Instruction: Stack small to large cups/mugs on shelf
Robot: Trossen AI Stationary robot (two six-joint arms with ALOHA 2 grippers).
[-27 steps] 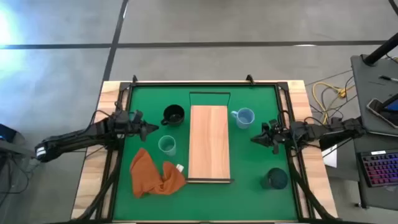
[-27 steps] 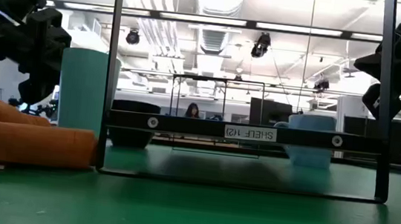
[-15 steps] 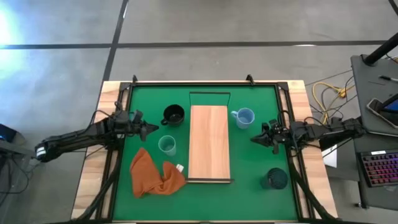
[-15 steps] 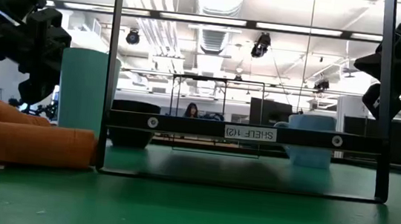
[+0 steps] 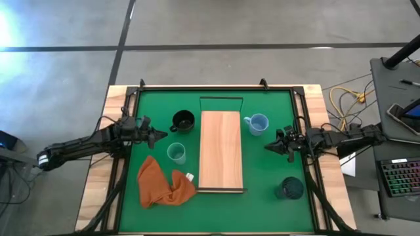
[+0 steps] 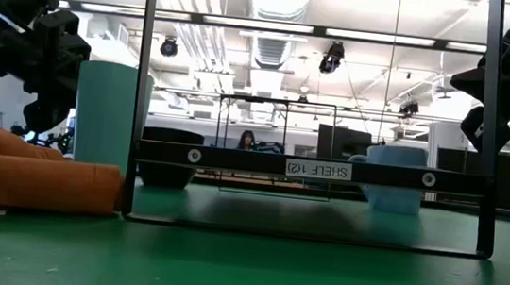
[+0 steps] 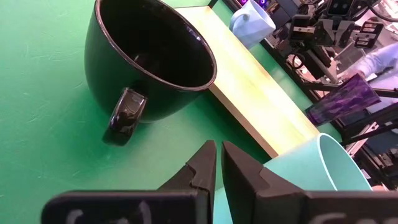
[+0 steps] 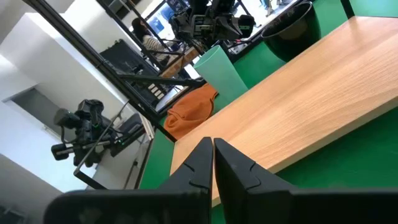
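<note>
The light-wood shelf [image 5: 220,151] lies along the middle of the green mat. The black mug [image 5: 183,121] stands left of its far end, and the teal cup [image 5: 176,153] nearer on the same side. The light blue mug [image 5: 258,124] stands right of the shelf's far end. The dark purple cup [image 5: 289,188] stands at the near right. My left gripper [image 5: 161,136] is shut and empty, above the mat left of the black mug [image 7: 149,65] and the teal cup [image 7: 311,171]. My right gripper [image 5: 268,147] is shut and empty, right of the shelf [image 8: 311,106].
An orange cloth [image 5: 161,183] lies bunched at the near left of the mat, beside the shelf's near end. A black frame rims the mat [image 5: 269,190]. Cables and a keyboard lie on a bench off the table's right edge.
</note>
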